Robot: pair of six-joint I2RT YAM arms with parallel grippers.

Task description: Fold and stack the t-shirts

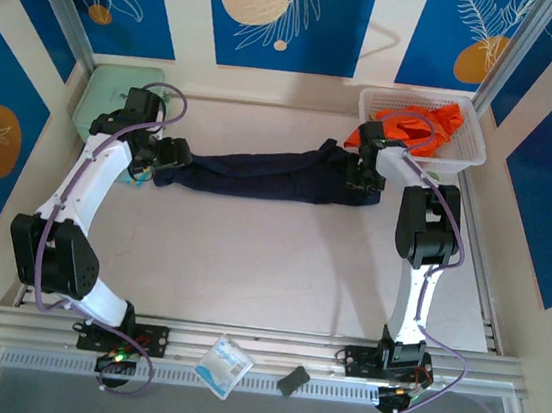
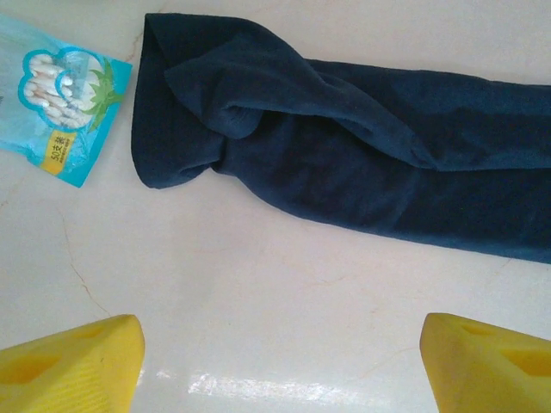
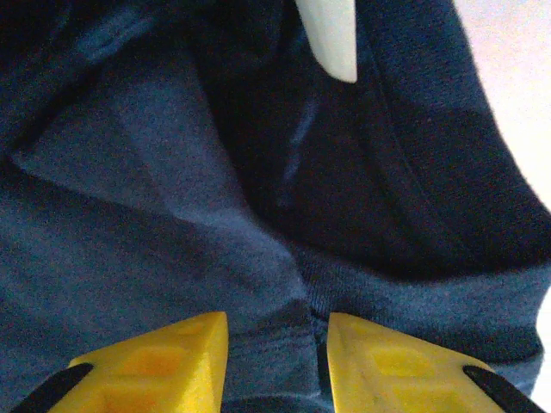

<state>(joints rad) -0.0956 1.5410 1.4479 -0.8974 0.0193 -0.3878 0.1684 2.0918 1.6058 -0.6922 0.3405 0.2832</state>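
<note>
The navy t-shirt [image 1: 260, 172] lies as a long rumpled band across the middle of the table. My right gripper [image 1: 363, 175] sits at its right end. In the right wrist view a ridge of the navy cloth [image 3: 172, 215] fills the gap between the yellow fingers [image 3: 164, 361], but the right gripper [image 3: 277, 344] is not yet shut on it. My left gripper [image 1: 156, 160] hovers at the shirt's left end. Its fingers [image 2: 77, 361] stand wide apart over bare table, and the left gripper [image 2: 280, 344] is open, short of the shirt [image 2: 344, 155]. The orange t-shirt [image 1: 422, 124] lies crumpled in the white basket [image 1: 469, 155].
A blue packet of cotton swabs lies just left of the shirt's left end. A pale green case [image 1: 103, 95] sits in the back left corner. Another small packet [image 1: 224, 366] and a dark object [image 1: 293, 380] rest on the front rail. Bare table [image 1: 270, 256] spreads in front of the shirt.
</note>
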